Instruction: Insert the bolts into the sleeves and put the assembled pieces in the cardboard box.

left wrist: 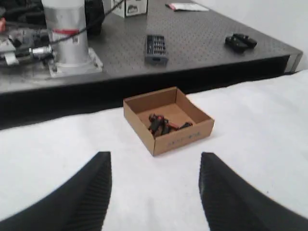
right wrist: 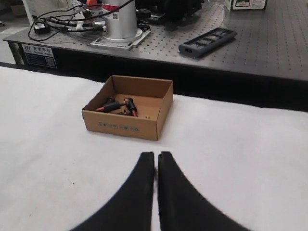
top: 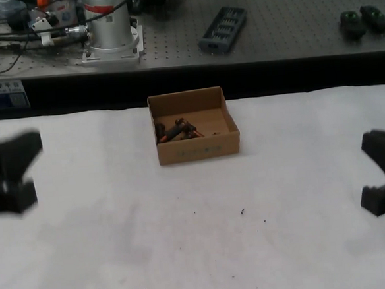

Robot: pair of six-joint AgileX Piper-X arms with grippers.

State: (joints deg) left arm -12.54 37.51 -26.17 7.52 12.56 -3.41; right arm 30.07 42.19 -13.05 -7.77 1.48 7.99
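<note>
Left gripper (left wrist: 155,159), left wrist view: fingers (left wrist: 91,187) spread wide w/ nothing btwn them, above the white cloth (left wrist: 57,139); cardboard box (left wrist: 180,139) sits ahead, well apart, open top up; assembled pieces (left wrist: 161,125) lie in a small heap on its floor, dark w/ red bits.

Right wrist view: right gripper (right wrist: 156,155) has its fingers pressed together, holding nothing; box ahead and well apart, pieces inside it.

High view: box stands near the cloth's far edge, by the perforated bench (top: 270,20); both grippers sit at the side edges, well clear of it; no loose bolt or sleeve that I can make out on the cloth, only tiny specks (top: 242,212).

Judgement: loading is prob. done or nearly so; best to hold both arms out wide, esp. away from the box, which looks light and would likely slide at a nudge; any further drop should come from above the open top, released low inside the walls.
</note>
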